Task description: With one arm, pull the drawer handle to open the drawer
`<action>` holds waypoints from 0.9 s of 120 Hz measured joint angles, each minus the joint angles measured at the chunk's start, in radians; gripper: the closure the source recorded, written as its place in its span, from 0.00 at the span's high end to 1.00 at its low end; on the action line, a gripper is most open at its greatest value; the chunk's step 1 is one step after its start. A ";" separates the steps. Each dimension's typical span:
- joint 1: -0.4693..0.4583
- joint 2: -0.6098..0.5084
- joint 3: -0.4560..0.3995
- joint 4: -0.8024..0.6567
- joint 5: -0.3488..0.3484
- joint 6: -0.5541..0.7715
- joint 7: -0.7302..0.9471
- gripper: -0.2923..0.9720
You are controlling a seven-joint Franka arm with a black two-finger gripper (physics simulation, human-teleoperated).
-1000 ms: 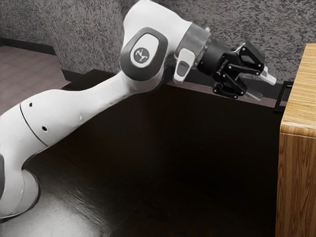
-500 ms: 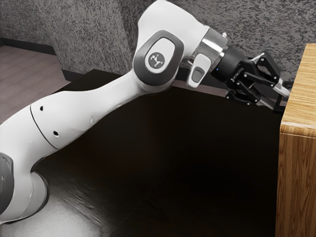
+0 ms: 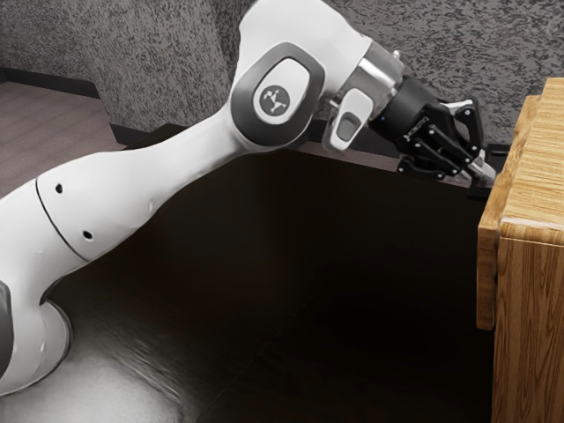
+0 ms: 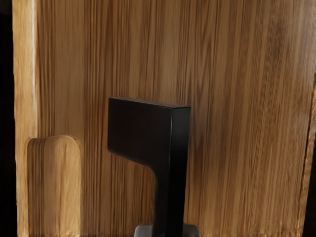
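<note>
A light wooden cabinet (image 3: 533, 308) stands at the exterior view's right. Its top drawer (image 3: 496, 203) juts a little way out of the cabinet front. My black gripper (image 3: 480, 173) is right at the drawer front, fingers drawn together on the handle. In the wrist view the black drawer handle (image 4: 158, 148) stands out from the wooden drawer front (image 4: 237, 123), and its stem runs down to my hand at the picture's lower edge.
The dark table (image 3: 308, 291) stretches from the arm's base to the cabinet. A rough grey wall (image 3: 132, 44) runs behind it, with brown floor (image 3: 44, 123) at the far left. My arm spans the table from the exterior view's left.
My hand reached right to the handle and closed on it. Then it drew back leftward, and the drawer front came out of the cabinet by a small gap.
</note>
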 joint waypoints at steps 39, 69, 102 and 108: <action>0.140 -0.037 -0.001 -0.061 -0.036 -0.006 -0.015 0.14; 0.234 -0.037 -0.034 -0.081 -0.047 -0.026 -0.029 0.21; 0.342 -0.043 -0.125 -0.170 -0.057 -0.046 -0.046 0.17; 0.355 -0.043 -0.136 -0.178 -0.060 -0.049 -0.048 0.16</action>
